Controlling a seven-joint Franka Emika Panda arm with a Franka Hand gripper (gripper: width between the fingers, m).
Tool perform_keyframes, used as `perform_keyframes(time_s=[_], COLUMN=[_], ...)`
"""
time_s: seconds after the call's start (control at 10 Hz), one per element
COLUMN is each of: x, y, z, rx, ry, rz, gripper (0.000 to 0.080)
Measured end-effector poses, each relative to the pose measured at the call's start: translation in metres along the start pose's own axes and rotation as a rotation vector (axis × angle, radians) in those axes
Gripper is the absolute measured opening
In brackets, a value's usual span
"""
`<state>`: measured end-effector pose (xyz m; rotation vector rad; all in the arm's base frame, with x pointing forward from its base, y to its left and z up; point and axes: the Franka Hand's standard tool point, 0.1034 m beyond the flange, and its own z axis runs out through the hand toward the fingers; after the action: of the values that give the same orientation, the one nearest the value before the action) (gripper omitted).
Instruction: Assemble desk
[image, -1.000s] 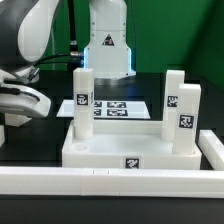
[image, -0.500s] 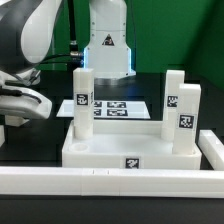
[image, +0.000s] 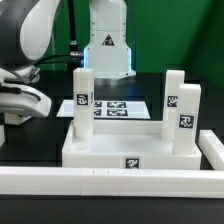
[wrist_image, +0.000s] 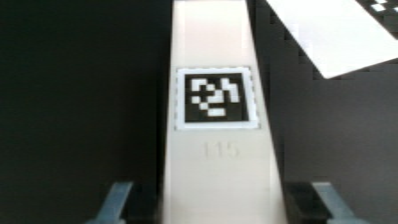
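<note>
Desk tabletop (image: 118, 152) flat on black bench (image: 35, 150), three tagged legs (image: 186, 118) upright in its corners, fourth leg (wrist_image: 217, 110) gripped between fingers (wrist_image: 118, 200), marker board (image: 118, 108) at twelve o'clock behind tabletop

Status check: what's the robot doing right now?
Jaws closed on a leg, gripping it. Tabletop holds three upright legs. Nothing seen in the way.
</note>
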<state>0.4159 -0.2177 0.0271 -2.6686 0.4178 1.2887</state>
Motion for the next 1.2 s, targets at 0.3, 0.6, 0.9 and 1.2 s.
perform_keyframes(time_s=[0.3,0.6,0.9,1.2], x=[-0.025,-0.020,-0.016,-0.034], y=[-0.016,-0.013,-0.019,-0.061], z=[-0.044,-0.040,-0.053,-0.100], rx=[-0.019,-0.023,-0.035,-0.047], ry=[0.008,0.025,0.085,0.298], rz=[-0.036,-0.033,-0.042,-0.053], gripper=[0.0288,0.0289,0.0290,0.0290])
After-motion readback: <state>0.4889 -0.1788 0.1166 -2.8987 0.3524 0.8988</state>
